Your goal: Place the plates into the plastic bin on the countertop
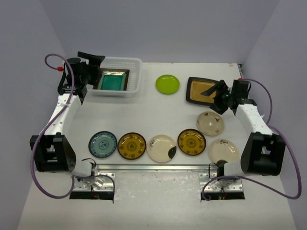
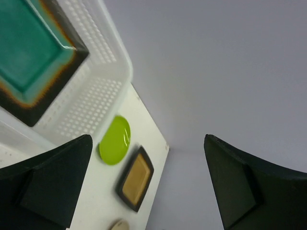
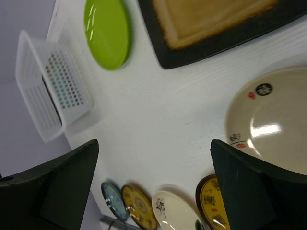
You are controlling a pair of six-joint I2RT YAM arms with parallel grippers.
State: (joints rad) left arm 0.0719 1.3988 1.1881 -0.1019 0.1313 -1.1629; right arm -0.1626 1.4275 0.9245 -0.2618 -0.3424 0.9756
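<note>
The white tabletop (image 1: 158, 115) carries a plastic bin (image 1: 139, 72) at its far left corner, and a teal square plate (image 1: 113, 80) lies inside. An amber square plate (image 1: 199, 91) lies toward the far right corner. The left gripper (image 2: 147, 143) is beside the bin with fingers spread and empty. The right gripper (image 3: 154, 143) is by the amber plate, also spread.

Robot lab cell: grey walls (image 1: 158, 28), white countertop (image 1: 158, 115), metal rail (image 1: 153, 167), cabled left arm (image 1: 64, 108) and right arm (image 1: 254, 120).
</note>
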